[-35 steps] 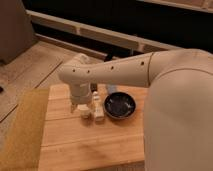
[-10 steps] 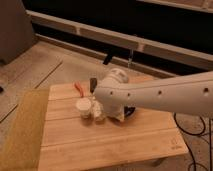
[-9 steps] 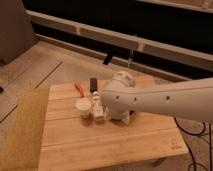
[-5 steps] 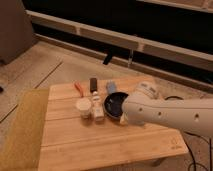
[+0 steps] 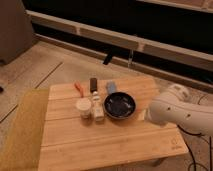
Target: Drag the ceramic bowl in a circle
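Ceramic bowl [image 5: 119,105] upright on wooden table [image 5: 100,146], just left of gripper [image 5: 145,115] in view; gripper tucked under white arm [image 5: 181,113], spread or closed impossible to tell. White cup [image 5: 83,106] and small bottle [image 5: 98,108] farther left.

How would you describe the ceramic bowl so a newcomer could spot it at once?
On the wooden table, look near its middle, beside the white arm, whose end effector is out of sight. The bowl is round, shallow and glossy dark, far wider than the pale cup nearby.
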Robot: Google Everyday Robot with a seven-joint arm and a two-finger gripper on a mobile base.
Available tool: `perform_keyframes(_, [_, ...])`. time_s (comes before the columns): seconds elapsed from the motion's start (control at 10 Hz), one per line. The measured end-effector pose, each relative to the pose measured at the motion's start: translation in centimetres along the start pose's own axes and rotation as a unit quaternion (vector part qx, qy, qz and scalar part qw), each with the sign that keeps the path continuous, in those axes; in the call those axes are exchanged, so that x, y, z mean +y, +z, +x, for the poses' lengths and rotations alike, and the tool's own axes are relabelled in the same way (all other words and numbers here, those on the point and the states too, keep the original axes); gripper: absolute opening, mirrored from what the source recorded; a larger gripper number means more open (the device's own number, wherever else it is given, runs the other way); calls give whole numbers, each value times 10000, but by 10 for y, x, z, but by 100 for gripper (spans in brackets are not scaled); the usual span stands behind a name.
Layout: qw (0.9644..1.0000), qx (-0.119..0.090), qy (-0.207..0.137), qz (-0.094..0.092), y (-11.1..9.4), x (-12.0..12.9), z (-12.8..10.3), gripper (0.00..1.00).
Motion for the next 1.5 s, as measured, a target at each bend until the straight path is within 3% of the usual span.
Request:
perform_keyframes(0.3, [10000,1,-26,-4,0,1,1,65])
perform_keyframes(0.5, [10000,-26,-45,-27,11,10,-1,65])
perform_keyframes(0.7, [9996,-222,-115,-119,24,24,-18,65])
perform_keyframes(0.9, [9974,-599,-212,-328,26,36,-44,65])
perform_keyframes(1.1, [9956,-773,-254,-465,32,39,-56,65])
perform_keyframes(1.5, [9961,-659,-244,-536,80,36,-73,65])
